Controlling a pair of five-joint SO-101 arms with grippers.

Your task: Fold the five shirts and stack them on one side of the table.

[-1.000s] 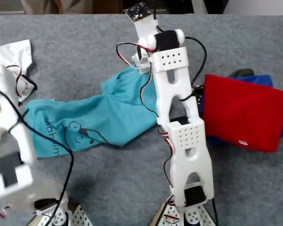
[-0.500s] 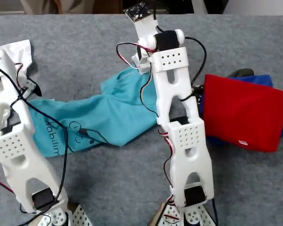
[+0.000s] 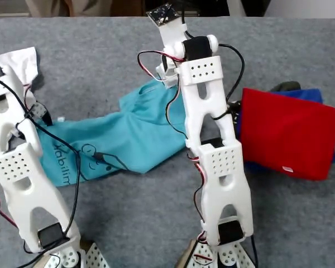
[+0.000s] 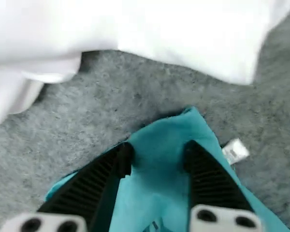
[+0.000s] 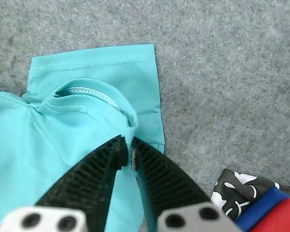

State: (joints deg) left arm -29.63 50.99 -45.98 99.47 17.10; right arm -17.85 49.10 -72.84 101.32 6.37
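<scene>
My right claw pinches the teal shirt, which lies unfolded in the middle of the table. My left claw is wide over its corner. A red shirt tops the folded pile. The white shirt is not folded yet. I can read only part of the teal shirt's print.

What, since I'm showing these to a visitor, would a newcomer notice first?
A teal shirt sprawls half spread across the middle of the table, the right arm's jaws shut on a fold near its collar. At the right side a folded red shirt tops a stack, and a crumpled white shirt lies at the far left corner.
</scene>
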